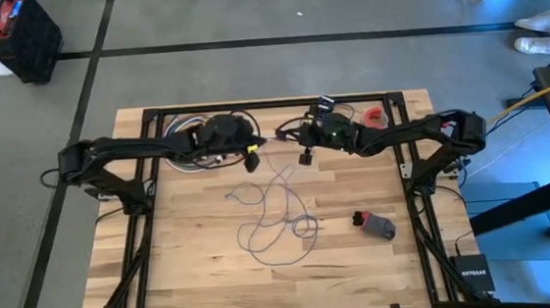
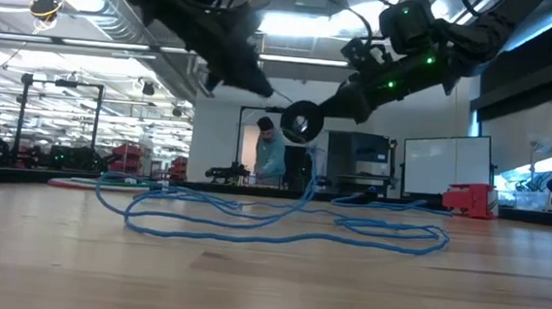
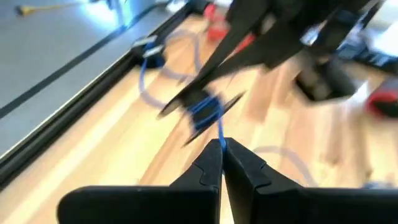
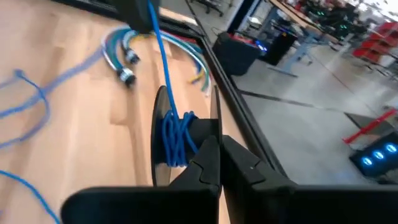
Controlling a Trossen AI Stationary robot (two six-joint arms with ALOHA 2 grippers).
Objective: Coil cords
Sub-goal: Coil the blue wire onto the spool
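Item: cord (image 1: 278,216), thin, blue. Most of it lies in loose loops on the table (image 1: 186,269), below the spool; one strand rises to the spool (image 4: 180,134) (a few turns already wound on).

Right hand (image 4: 219,144): fingers together, clamped on the spool, raised above the table's far part.

Left hand (image 3: 222,149): fingers together, pinching the cord just beside the spool.

Step in hand: winding, early by the look of it.

Next move calls for: leading the strand round the spool again, with slack fed from the loops.
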